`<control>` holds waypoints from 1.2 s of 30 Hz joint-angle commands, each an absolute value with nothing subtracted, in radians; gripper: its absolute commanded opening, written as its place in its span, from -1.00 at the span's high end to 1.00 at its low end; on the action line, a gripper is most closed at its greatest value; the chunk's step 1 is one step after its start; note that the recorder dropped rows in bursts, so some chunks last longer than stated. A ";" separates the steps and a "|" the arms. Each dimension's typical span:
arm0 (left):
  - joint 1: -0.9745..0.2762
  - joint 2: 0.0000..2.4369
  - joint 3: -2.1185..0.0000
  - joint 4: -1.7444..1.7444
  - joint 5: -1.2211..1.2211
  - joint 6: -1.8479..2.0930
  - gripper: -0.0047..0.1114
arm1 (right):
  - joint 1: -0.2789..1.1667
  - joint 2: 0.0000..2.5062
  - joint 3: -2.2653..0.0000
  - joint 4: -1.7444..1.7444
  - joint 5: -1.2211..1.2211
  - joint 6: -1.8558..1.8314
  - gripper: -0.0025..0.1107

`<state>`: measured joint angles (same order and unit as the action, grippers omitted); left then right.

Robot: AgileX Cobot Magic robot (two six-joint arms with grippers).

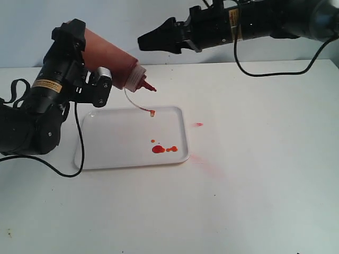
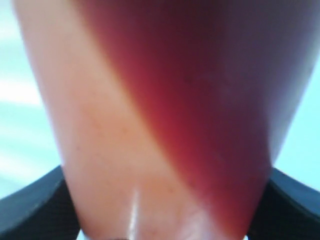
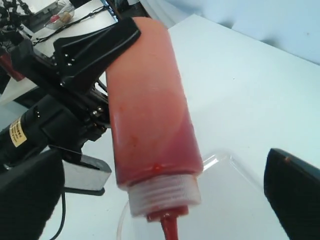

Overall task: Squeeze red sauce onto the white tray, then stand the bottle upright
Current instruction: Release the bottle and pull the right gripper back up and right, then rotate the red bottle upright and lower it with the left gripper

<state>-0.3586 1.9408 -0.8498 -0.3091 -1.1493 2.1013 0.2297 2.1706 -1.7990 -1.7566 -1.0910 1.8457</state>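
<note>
Left jaws grip tilted bottle (image 1: 113, 60); arm label (image 1: 46, 83) illegible.

the left arm (image 1: 32, 121) sits folded low at the left side, its wrist angled up and in toward the middle. the left gripper (image 1: 89, 57) is clamped across the body of the bottle (image 1: 119, 64), one finger on its near side and one on its far side. the right arm (image 1: 265, 21) reaches in roughly level from the upper right, held high. the right gripper (image 1: 145, 41) points toward the left one, its fingers (image 3: 30, 200) spread wide apart and gripping nothing.
</note>
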 commanded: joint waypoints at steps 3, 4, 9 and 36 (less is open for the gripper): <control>-0.359 1.921 -0.850 -0.388 -1.198 1.952 0.92 | 0.168 2.158 -1.804 -1.744 -1.204 1.889 -0.82; -0.359 1.921 -0.847 -0.387 -1.198 1.925 0.92 | 0.159 2.158 -1.804 -1.744 -1.221 1.888 -0.76; -0.359 1.921 -0.803 -0.397 -1.198 1.736 0.92 | 0.136 2.158 -1.804 -1.744 -1.221 1.965 -0.26; -0.359 1.921 -0.513 -0.190 -1.221 0.521 0.92 | 0.093 2.154 -1.800 -1.744 -1.050 1.874 0.96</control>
<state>-0.3586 1.9393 -0.5261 -0.2391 -1.1582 0.6325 0.0967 2.1635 -1.7990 -1.7566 -1.1192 1.8939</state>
